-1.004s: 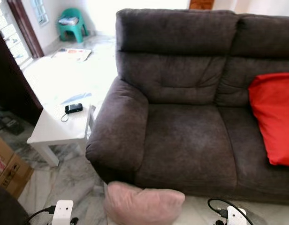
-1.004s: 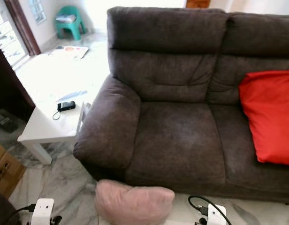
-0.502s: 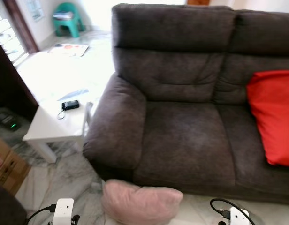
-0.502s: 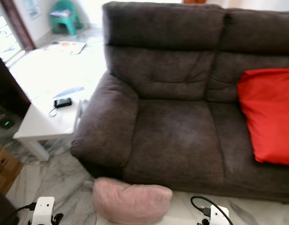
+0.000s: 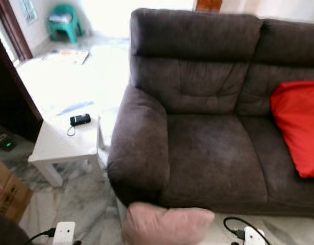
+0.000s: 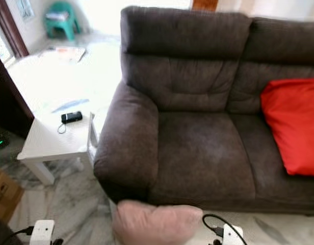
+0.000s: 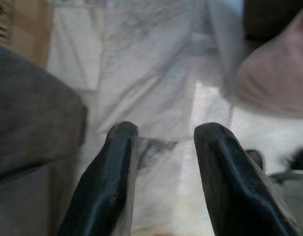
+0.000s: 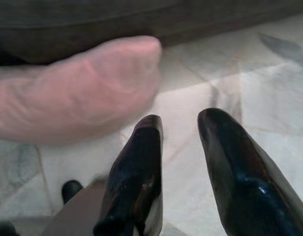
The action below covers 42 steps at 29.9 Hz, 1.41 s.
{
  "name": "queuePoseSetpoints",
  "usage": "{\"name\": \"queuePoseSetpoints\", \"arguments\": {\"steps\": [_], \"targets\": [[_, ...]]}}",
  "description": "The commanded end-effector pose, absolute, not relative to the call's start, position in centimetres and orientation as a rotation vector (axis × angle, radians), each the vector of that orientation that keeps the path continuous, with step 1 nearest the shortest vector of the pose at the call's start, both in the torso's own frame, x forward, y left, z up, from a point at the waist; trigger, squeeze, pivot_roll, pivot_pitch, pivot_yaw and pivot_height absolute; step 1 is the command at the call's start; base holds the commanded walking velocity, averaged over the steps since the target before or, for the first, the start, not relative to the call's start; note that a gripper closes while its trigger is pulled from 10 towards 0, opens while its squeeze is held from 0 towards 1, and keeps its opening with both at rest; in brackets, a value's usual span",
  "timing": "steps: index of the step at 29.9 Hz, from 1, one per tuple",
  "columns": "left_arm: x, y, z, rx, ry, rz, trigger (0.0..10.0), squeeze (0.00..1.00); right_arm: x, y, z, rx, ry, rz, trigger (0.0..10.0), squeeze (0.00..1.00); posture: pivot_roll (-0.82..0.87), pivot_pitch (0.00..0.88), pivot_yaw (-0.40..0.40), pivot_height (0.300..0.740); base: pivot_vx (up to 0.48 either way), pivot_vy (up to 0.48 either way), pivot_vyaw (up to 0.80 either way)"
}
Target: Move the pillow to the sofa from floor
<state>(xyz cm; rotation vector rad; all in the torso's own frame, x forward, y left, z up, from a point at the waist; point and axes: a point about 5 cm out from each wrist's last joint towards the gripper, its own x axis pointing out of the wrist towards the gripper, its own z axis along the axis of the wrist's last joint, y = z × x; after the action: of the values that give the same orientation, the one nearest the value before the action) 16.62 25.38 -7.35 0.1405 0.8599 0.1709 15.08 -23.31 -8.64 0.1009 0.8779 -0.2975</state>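
Observation:
A pale pink pillow [image 5: 167, 225] lies on the marble floor against the front of the dark brown sofa [image 5: 213, 153], below its left armrest. The same pillow [image 8: 73, 93] lies just ahead of my right gripper [image 8: 178, 130], which is open above the floor and holds nothing. My left gripper [image 7: 161, 140] is open too, over bare marble, with the pillow [image 7: 277, 78] off to one side of it. White wrist parts of both arms show at the bottom edge of the eye views.
A red cushion [image 5: 298, 125] rests on the sofa's right seat. A white side table [image 5: 65, 140] with a black device [image 5: 80, 119] stands left of the armrest. A cardboard box [image 5: 6, 191] sits at far left, a green stool [image 5: 62, 21] far back.
The whole view has shifted: sofa and pillow now sit further right and lower in the picture, so the camera has moved. The pillow itself lies in the same place.

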Motion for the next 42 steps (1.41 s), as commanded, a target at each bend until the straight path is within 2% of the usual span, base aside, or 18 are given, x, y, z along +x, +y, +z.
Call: {"name": "queuePoseSetpoints", "arguments": {"steps": [1,13,42], "targets": [[16.6,25.3,-7.4,0.144,0.861,0.173,10.0,0.0,14.4,-23.7,-8.8,0.1,0.889,-0.316,10.0,0.0,0.12,0.028,0.007,0.74,0.0,0.0,0.0],[16.9,25.5,-7.2,0.173,0.853,0.165,10.0,0.0,14.6,-23.7,-8.7,0.101,0.885,-0.315,10.0,0.0,0.12,0.019,0.008,0.74,0.0,-0.021,0.0],[17.6,25.4,-6.8,0.174,0.813,0.16,10.0,0.0,14.6,-23.7,-8.7,0.099,0.877,-0.323,10.0,0.0,0.12,0.021,0.007,0.74,0.0,-0.342,0.0]]}}
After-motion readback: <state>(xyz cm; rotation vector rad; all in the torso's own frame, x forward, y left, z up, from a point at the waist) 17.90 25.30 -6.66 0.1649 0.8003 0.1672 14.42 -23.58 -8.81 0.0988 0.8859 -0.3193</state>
